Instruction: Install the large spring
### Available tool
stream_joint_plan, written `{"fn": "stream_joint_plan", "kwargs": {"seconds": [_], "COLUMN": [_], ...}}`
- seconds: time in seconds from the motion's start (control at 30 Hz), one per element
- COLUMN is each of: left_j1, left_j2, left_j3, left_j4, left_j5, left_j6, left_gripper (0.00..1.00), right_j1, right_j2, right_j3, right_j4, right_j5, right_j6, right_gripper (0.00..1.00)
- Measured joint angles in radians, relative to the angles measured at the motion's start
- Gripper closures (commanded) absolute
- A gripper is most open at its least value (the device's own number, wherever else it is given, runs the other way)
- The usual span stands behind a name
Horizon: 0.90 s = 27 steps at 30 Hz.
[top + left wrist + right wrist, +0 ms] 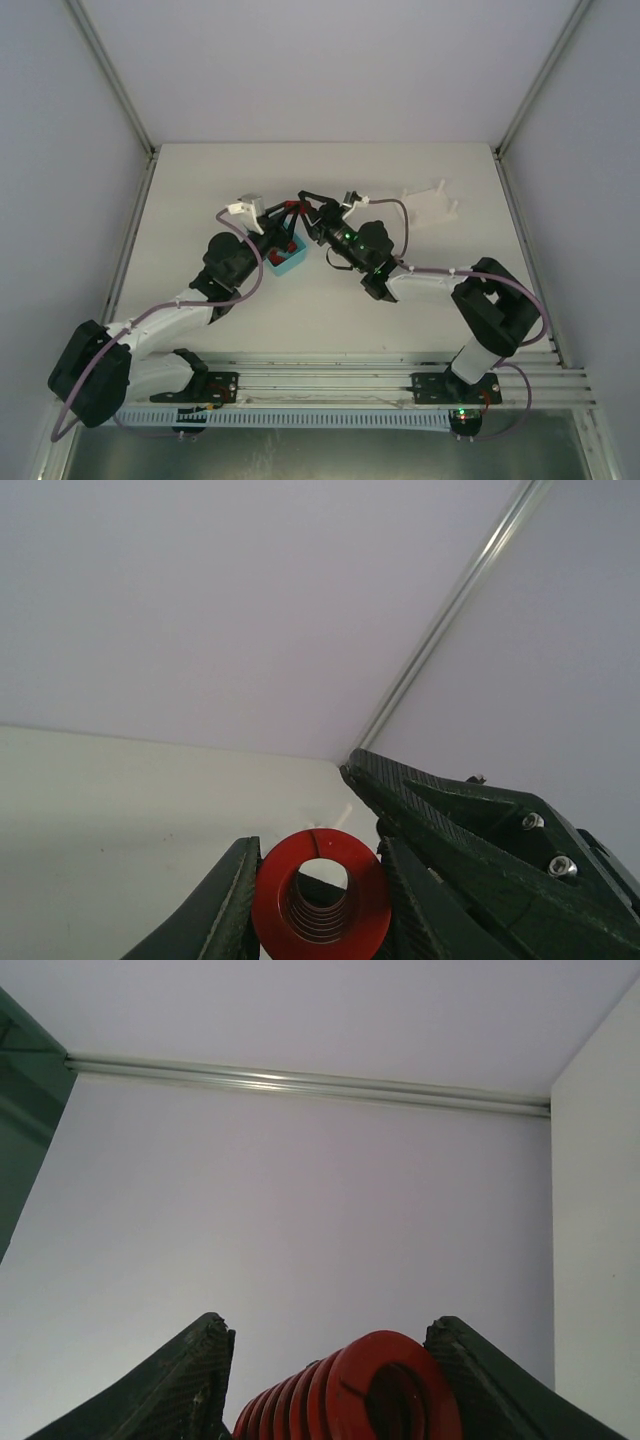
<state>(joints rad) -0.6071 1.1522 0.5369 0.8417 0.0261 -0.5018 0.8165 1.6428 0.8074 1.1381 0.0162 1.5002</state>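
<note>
The large red spring (320, 898) sits end-on between my left gripper's (318, 850) two dark fingers, which press on both its sides. In the right wrist view the spring (350, 1392) lies slantwise between my right gripper's (330, 1335) fingers. Its end ring touches the right finger (480, 1380); a gap shows beside the left finger, and lower contact is cut off. In the top view both grippers, left (281, 214) and right (312, 212), meet tip to tip just beyond a blue fixture block (288, 260) with a red part in it.
A white plastic part (430, 205) lies on the table at the back right. The right gripper's finger (450, 830) crowds the left wrist view. Aluminium frame posts and white walls enclose the table; the arm rail runs along the near edge.
</note>
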Motion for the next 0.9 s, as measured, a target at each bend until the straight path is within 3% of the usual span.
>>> {"fn": "stream_joint_plan", "kwargs": {"seconds": [0.1, 0.37, 0.57, 0.77, 0.9], "left_j1": [-0.001, -0.005, -0.009, -0.010, -0.006], "left_j2": [-0.001, -0.013, -0.013, -0.018, -0.019], "left_j3": [0.000, -0.006, -0.020, -0.048, -0.055], "left_j4": [0.003, 0.029, 0.054, 0.063, 0.043], "left_j5": [-0.001, 0.001, -0.002, -0.039, -0.062], "left_j6": [0.000, -0.004, -0.005, -0.003, 0.008], "left_gripper": [1.00, 1.00, 0.70, 0.33, 0.19], "right_j1": [0.001, 0.003, 0.003, 0.006, 0.002], "right_j2": [0.000, 0.001, 0.001, 0.001, 0.001], "right_j3": [-0.006, -0.010, -0.018, -0.027, -0.044], "right_j4": [0.010, 0.046, 0.066, 0.072, 0.093], "right_j5": [0.008, 0.026, 0.036, 0.051, 0.085], "right_j6": [0.000, 0.000, -0.005, -0.010, -0.008], "right_gripper": [0.47, 0.74, 1.00, 1.00, 1.00]}}
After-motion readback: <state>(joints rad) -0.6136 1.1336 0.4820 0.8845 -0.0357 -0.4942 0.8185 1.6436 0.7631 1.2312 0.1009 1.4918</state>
